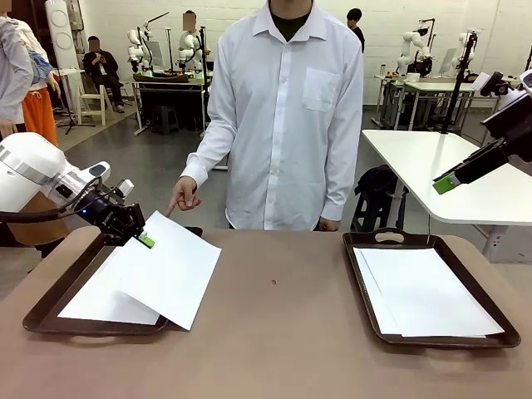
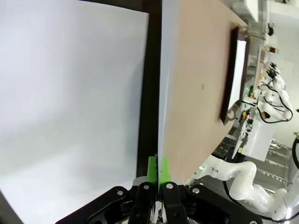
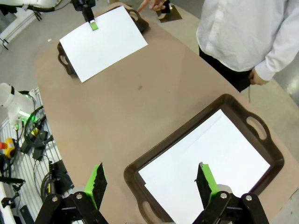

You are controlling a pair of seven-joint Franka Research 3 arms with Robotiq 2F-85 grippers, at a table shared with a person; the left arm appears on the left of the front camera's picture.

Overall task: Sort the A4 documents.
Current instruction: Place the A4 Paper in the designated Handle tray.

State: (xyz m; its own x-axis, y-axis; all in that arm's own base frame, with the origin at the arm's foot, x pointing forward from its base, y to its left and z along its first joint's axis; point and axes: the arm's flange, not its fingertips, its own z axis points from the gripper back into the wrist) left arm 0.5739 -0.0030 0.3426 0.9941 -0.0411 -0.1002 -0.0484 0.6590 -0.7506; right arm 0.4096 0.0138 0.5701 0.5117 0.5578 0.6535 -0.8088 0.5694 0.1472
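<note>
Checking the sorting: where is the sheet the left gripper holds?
In the front view the sheet is on the left, pinched by the left gripper and tilted over the left tray.

**Materials and finishes**

Thin matt white paper sheet (image 1: pixel 170 268), smooth, pinched between bright green pads (image 2: pixel 152 170) of left gripper (image 1: pixel 145 241). Under it, dark brown tray (image 1: pixel 51 309), smooth with slight sheen. Matt brown table (image 1: pixel 283 332), faintly speckled. Beneath right gripper (image 3: pixel 152 179), similar glossy-rimmed tray (image 3: pixel 261 144) with matt paper stack (image 3: pixel 210 163).
</note>
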